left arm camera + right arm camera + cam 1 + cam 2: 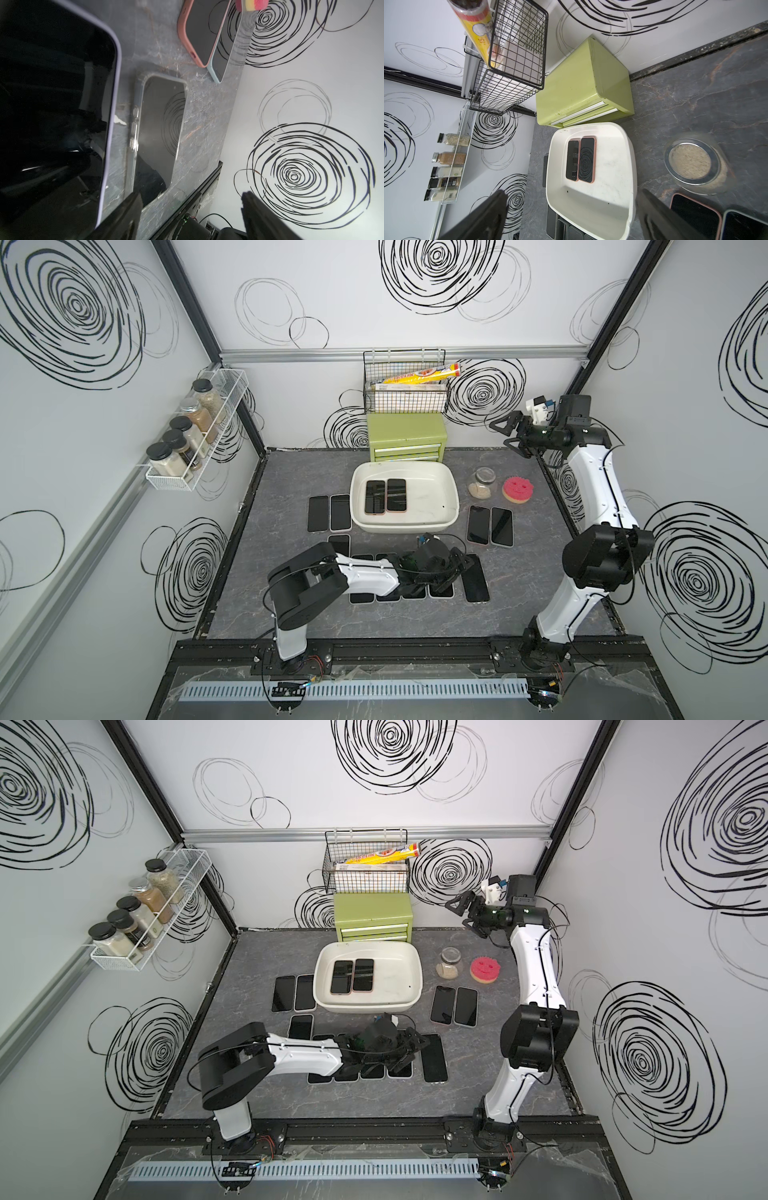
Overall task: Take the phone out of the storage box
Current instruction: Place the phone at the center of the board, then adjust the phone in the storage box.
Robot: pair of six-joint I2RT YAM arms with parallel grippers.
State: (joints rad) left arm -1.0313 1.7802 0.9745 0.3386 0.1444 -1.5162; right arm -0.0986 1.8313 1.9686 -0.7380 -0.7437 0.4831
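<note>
In the off-white storage box (432, 502) lie two black-screened phones (375, 497).

Both arms look the same: smooth white shells on the long links, bulky black housings at the joints. A thin black cable runs along the white link of the left arm (368, 577), beside small dark screws. The right arm (594, 485) carries, upper right of the frame, a white camera mount (537, 408) with a blue part; the right gripper (499, 434) beside it is all black.
</note>
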